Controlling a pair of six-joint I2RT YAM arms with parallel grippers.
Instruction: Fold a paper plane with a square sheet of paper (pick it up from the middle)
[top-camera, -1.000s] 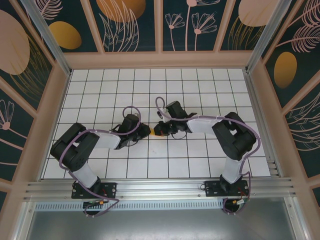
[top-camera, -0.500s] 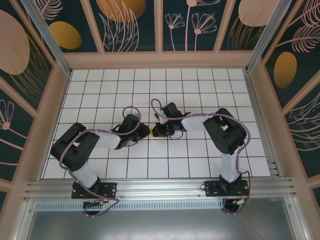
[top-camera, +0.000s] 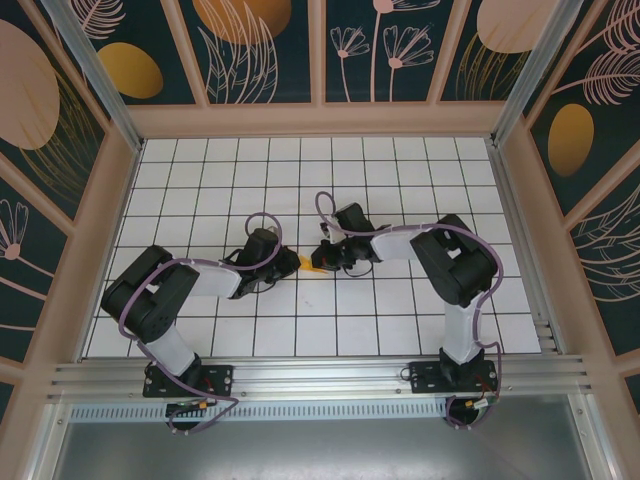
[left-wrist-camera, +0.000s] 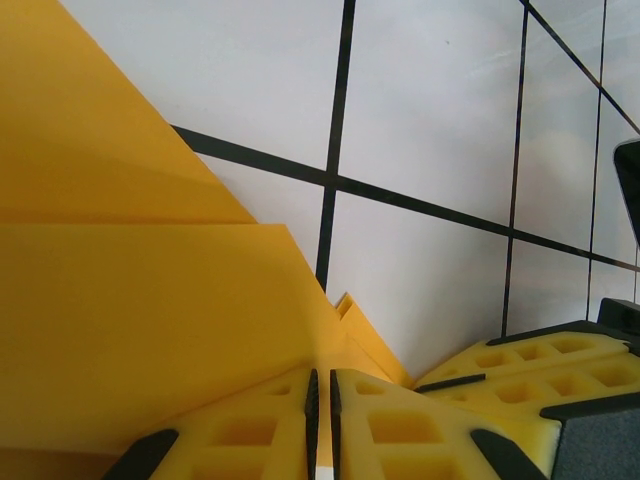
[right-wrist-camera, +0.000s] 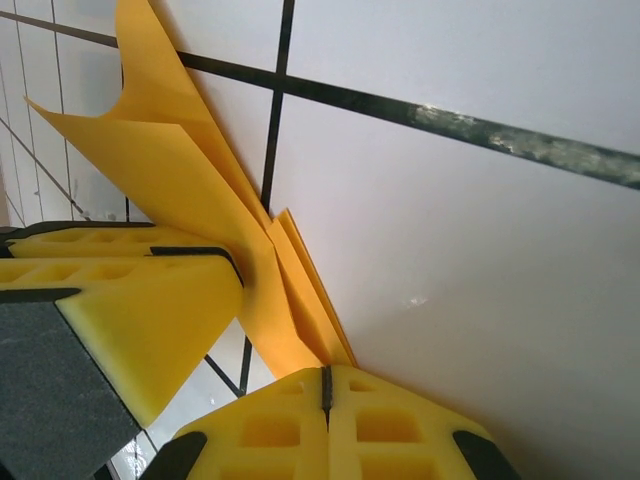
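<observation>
Mid-table | folded paper (top-camera: 310, 266) sits between jaws | L jaws pinch one end | R jaws pinch other

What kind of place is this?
Probably a small robot practice booth: a white grid table walled in by flower-print panels, with the left arm and right arm bolted to a metal rail.

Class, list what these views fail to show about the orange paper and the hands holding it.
1. Top external: the paper is a tiny sliver; the arms cover the rest, so its folds are unreadable.
2. Left wrist: the paper runs off the left edge; the left hand hides the pinched part.
3. Right wrist: the right hand hides the pinched end; the paper's top corner is cut off by the edge.
</observation>
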